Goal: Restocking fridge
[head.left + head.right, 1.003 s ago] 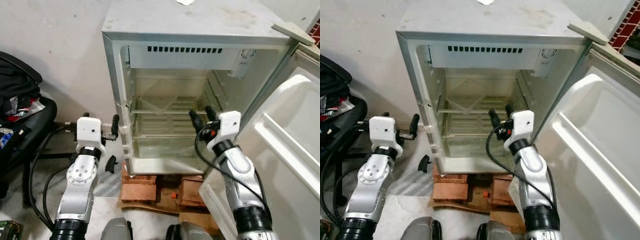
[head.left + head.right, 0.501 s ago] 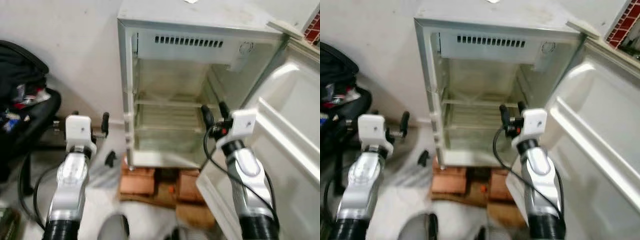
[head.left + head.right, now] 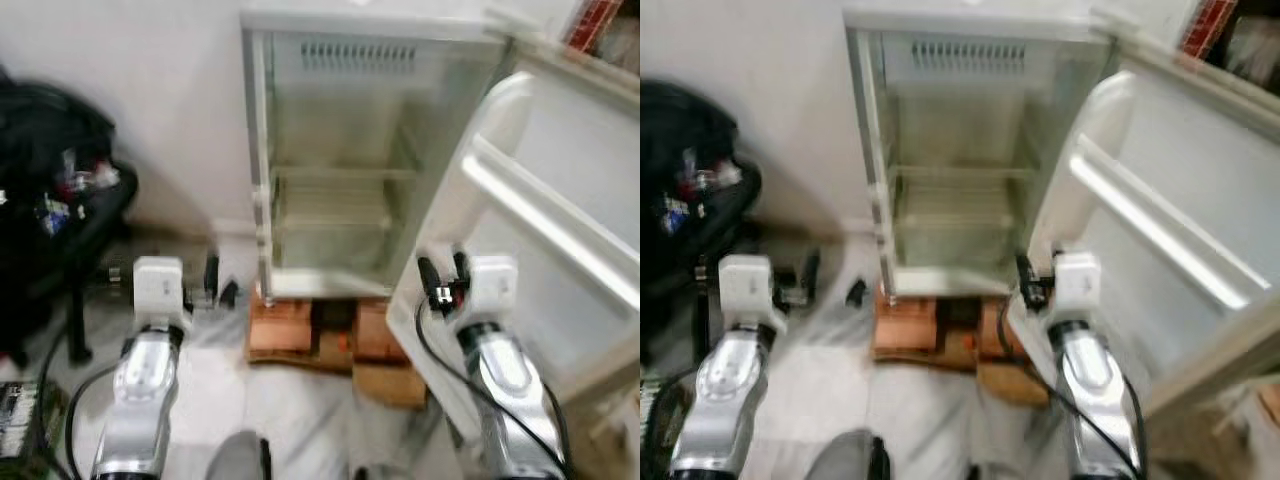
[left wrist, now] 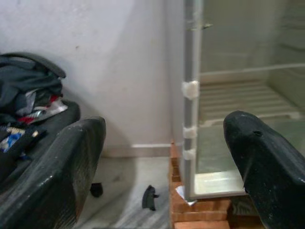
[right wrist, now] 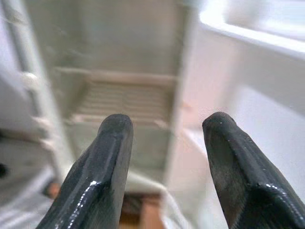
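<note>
The left gripper (image 4: 162, 157) gapes wide and the right gripper (image 5: 164, 157) is partly open, both holding nothing, before the open fridge (image 3: 340, 150); its wire shelves (image 3: 330, 210) look bare.

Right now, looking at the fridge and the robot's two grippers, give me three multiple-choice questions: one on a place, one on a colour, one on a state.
1. What does the fridge stand on?
A. red-brown bricks
B. a metal trolley
C. a blue crate

2. What colour are the gripper fingers?
A. white
B. black
C. yellow

3. How is the fridge door?
A. shut
C. taken off
B. swung open to the robot's right

Answers: 1 A, the bricks lie under the fridge's base. 2 B, the right wrist view shows two black fingers. 3 B, the door stands open and the shelves show, with the right gripper near its edge and the left gripper low by the wall.
</note>
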Motion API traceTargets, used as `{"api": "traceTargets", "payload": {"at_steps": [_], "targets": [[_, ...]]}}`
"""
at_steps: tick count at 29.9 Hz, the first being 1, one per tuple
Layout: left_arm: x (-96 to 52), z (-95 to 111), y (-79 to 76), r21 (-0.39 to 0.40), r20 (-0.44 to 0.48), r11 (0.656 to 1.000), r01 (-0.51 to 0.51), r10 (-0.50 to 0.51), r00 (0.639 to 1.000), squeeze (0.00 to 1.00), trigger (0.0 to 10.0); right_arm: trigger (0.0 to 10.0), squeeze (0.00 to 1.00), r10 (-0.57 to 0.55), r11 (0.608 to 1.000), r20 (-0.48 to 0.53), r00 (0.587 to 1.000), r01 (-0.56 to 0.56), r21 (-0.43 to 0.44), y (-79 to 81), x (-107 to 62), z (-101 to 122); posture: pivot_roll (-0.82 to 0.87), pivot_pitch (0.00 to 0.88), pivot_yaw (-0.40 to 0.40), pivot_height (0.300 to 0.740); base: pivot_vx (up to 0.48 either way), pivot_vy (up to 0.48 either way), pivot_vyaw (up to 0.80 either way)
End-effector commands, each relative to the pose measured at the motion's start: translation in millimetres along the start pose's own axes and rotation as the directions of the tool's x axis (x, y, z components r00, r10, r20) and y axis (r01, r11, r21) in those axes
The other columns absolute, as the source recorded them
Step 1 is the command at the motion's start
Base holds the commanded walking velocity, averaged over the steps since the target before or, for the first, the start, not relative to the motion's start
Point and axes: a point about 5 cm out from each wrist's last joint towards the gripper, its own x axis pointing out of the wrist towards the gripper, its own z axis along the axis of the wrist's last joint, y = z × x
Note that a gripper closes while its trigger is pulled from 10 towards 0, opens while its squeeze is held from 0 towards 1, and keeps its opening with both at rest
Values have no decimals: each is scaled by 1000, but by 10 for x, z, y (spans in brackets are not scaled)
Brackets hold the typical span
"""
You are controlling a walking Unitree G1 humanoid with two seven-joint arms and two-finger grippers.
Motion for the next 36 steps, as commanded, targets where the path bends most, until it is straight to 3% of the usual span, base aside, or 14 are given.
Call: {"api": "traceTargets", "payload": {"at_steps": [1, 6, 7, 14, 15, 16, 22, 30, 36], "targets": [[18, 48, -16, 12, 17, 1000, 9, -9, 1000, 0, 10000, 10000, 0, -7, 999, 36, 999, 8, -39, -7, 28, 96, 9, 17, -54, 740, -270, 0, 0], [58, 84, -67, 11, 29, 1000, 15, -16, 999, 0, 10000, 10000, 4, -13, 999, 39, 999, 14, -32, 4, 98, 126, 10, 13, -56, 740, -262, 0, 0], [69, 99, -74, 13, 33, 1000, 19, -20, 999, 0, 10000, 10000, 1000, -9, 1000, 50, 999, 10, -23, 16, 115, 156, 10, 13, -56, 740, -251, 0, 0], [108, 147, -74, 23, 50, 999, 29, -31, 998, 0, 10000, 10000, 992, -22, 999, 51, 998, 21, 24, 83, 179, 193, 18, 20, -52, 740, 0, 0, 0], [114, 154, -59, 26, 56, 999, 19, -20, 998, 0, 10000, 10000, 925, -12, 999, 39, 999, 10, 48, 119, 181, 179, 15, 14, -51, 740, 0, 0, 0], [125, 181, -45, 14, 74, 1000, 15, -16, 997, 0, 10000, 10000, 0, 10, 998, 41, 999, -12, 69, 163, 178, 187, 15, 14, -51, 740, 0, 0, 0], [174, 264, -36, 31, 111, 999, 9, -13, 994, 0, 10000, 10000, 0, 63, 994, 52, 997, -67, 84, 281, 205, 213, 21, 8, -57, 740, 0, 0, 0], [219, 228, -76, 16, 108, 1000, 12, -13, 994, 0, 10000, 10000, 0, 53, 991, 39, 998, -57, 122, 287, 293, 183, 7, 13, -52, 740, 0, -322, 0], [230, 242, -113, 8, 113, 1000, 19, -20, 993, 0, 10000, 10000, 0, 100, 987, 42, 994, -105, 123, 381, 319, 192, 9, 21, -52, 740, 0, -480, 0]]}}
